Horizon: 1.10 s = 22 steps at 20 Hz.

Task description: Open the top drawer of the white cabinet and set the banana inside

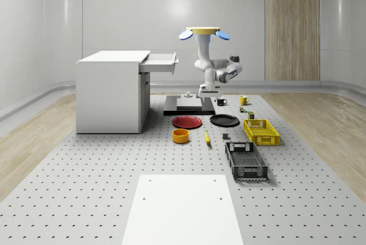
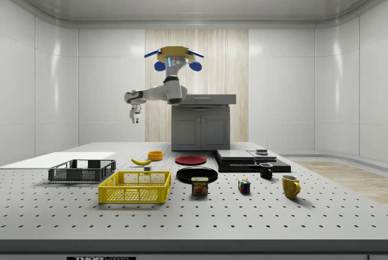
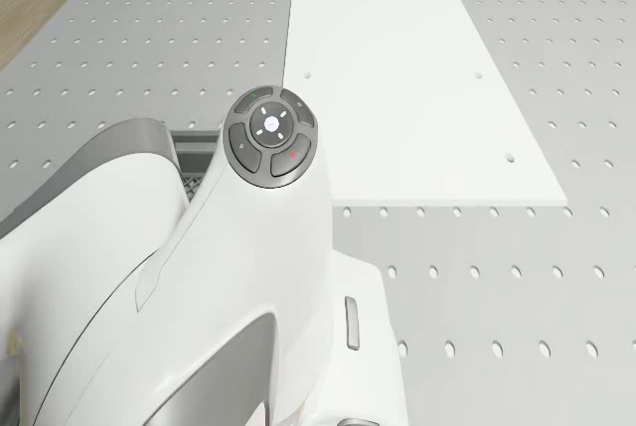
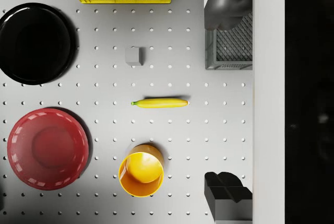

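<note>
In the whole-scene view the drone (image 1: pixel 204 31) hovers above the perforated grey table (image 1: pixel 86 171), beside the white cabinet (image 1: pixel 111 92), whose top drawer (image 1: pixel 158 63) stands pulled out; the slim yellow banana (image 1: pixel 207 137) lies near the round orange bowl (image 1: pixel 180 136); in the side view the gripper (image 2: pixel 134 116) hangs well above the banana (image 2: pixel 141 161); in the wrist view the banana (image 4: pixel 159 103) lies flat between the fingers (image 4: pixel 228 7), which stand spread apart and empty.
</note>
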Available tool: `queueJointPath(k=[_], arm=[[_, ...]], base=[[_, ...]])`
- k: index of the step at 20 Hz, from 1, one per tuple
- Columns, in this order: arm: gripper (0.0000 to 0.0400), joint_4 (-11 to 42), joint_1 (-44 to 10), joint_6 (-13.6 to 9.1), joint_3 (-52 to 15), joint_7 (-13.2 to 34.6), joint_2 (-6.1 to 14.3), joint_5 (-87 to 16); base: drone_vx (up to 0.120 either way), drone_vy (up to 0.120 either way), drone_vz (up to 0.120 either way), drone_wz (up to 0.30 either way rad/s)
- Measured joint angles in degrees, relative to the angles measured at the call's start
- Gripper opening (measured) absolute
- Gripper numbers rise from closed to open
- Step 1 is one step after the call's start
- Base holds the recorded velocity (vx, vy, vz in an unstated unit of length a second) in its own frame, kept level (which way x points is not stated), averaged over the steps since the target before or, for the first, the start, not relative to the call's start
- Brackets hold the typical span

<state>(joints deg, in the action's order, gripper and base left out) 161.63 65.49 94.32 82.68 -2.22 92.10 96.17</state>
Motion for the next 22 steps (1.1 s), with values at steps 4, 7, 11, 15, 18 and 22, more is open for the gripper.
queueJointPath(k=[4,7,11,15,18,22], arm=[[0.0400,0.0,0.0,0.0,0.0,0.0,0.0,0.0],[0.0400,0.0,0.0,0.0,0.0,0.0,0.0,0.0],[0.0400,0.0,0.0,0.0,0.0,0.0,0.0,0.0],[0.0400,0.0,0.0,0.0,0.0,0.0,0.0,0.0],[0.0400,0.0,0.0,0.0,0.0,0.0,0.0,0.0],[0.0400,0.0,0.0,0.0,0.0,0.0,0.0,0.0]], base=[[0.120,0.000,0.000,0.000],[0.120,0.000,0.000,0.000],[0.120,0.000,0.000,0.000],[0.030,0.000,-0.050,0.000],[-0.013,0.000,-0.120,0.000],[-0.120,0.000,-0.120,0.000]])
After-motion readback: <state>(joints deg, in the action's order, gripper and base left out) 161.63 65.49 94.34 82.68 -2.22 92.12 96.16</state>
